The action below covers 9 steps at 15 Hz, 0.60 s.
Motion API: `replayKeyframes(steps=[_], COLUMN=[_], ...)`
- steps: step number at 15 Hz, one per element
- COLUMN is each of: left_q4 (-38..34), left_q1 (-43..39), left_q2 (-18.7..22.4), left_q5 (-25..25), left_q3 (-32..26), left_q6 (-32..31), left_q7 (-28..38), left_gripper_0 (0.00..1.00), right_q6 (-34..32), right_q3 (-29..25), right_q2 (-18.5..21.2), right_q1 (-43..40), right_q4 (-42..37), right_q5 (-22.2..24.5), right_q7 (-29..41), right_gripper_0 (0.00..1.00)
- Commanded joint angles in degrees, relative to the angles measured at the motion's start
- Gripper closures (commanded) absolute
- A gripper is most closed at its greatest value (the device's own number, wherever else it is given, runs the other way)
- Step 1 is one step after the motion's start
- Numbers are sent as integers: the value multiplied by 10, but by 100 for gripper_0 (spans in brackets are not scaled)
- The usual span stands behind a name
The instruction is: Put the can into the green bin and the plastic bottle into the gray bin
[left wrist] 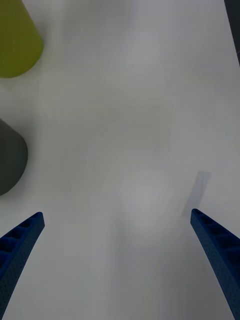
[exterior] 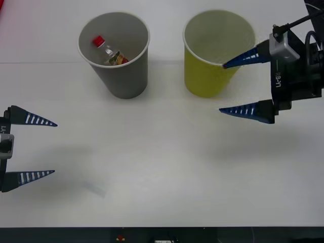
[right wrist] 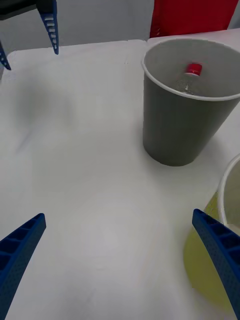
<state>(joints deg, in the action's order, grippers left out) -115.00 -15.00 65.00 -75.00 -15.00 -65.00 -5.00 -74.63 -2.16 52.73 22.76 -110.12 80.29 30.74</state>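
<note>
My right end effector [exterior: 238,87] hangs wide open, empty, beside the green bin [exterior: 210,76]. The plastic bottle [exterior: 109,52], light and slippery, lies inside the gray bin [exterior: 124,76]; my left end effector [exterior: 45,148] gapes empty.

plastic bottle [right wrist: 190,77] inside gray bin [right wrist: 180,125] | right tool [right wrist: 120,265] spread, empty

The work surface was a white table [exterior: 162,167] with a matte, evenly lit top. A faint seam line [exterior: 45,63] ran across its far part. Soft shadows lay on the surface. A dark strip [exterior: 162,235] bordered the near edge of the table. Beyond the far edge stood a red object [right wrist: 192,17] against a pale grey wall [right wrist: 100,20].
</note>
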Motion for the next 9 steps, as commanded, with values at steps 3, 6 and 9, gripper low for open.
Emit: replayKeyframes(steps=[3, 6, 9], left_q4=[0, 0, 0], left_q1=[0, 0, 0], left_q2=[0, 0, 0], left_q5=[0, 0, 0], left_q3=[0, 0, 0], left_q6=[0, 0, 0], left_q7=[0, 0, 0], left_gripper_0=[0, 0, 0], right_q6=[-53, -76, -77], right_q3=[-87, -133, -166], right_q2=[19, 19, 19], right_q1=[-90, -141, -192], right_q4=[-47, -64, -79], right_q5=[-21, -32, -35], right_q7=[-20, -28, -36], right_gripper_0=[0, 0, 0])
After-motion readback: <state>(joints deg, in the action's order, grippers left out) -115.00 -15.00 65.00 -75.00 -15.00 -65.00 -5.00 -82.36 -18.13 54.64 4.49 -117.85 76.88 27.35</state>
